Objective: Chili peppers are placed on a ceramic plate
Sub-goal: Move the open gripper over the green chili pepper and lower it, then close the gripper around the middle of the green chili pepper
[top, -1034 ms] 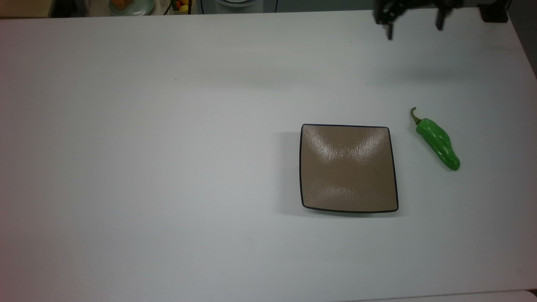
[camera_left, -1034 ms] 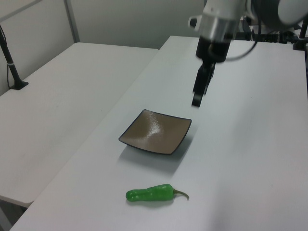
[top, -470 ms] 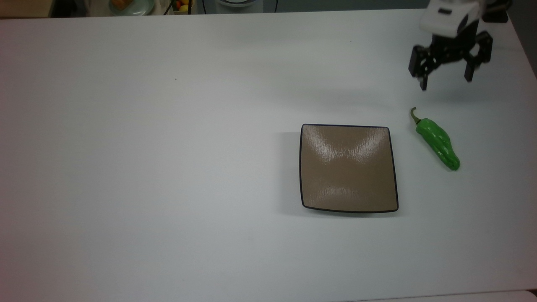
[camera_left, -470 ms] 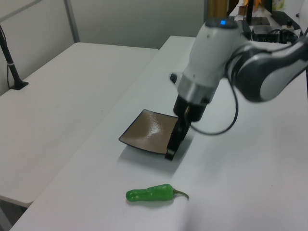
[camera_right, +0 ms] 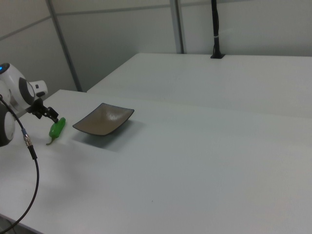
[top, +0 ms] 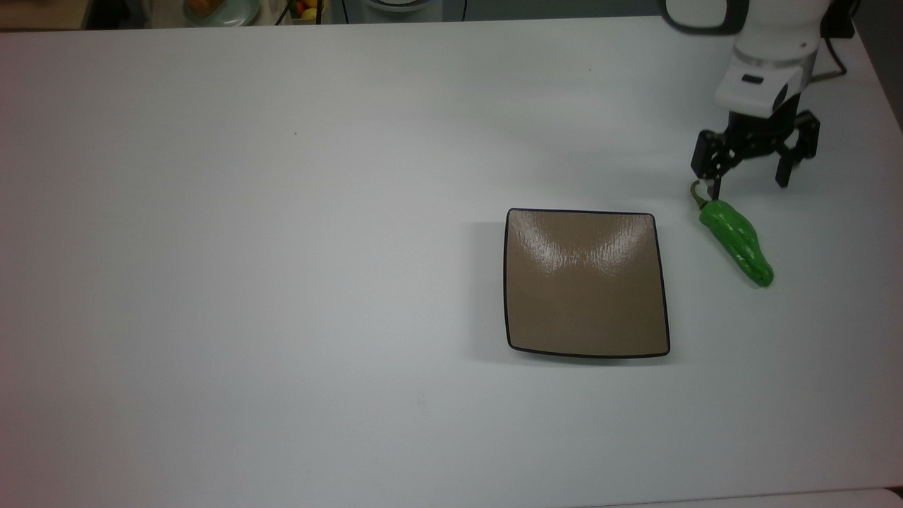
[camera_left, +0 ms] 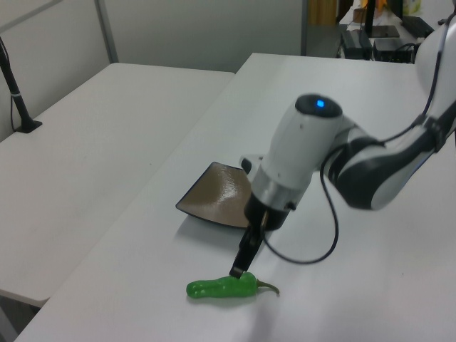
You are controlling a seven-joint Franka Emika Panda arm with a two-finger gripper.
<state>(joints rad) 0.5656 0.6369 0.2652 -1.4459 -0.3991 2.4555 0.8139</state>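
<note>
Nearest in the left view, the pepper (camera_left: pixel 221 287) lies on the white table (top: pixel 282 282) just beside the plate (top: pixel 585 282), not yet on it, with the gripper (top: pixel 748 185) spread wide and hovering low over its stem end. Closing there would pinch only air. Nothing stands between pepper and plate; a second table (camera_left: pixel 92 135) sits well beyond.
</note>
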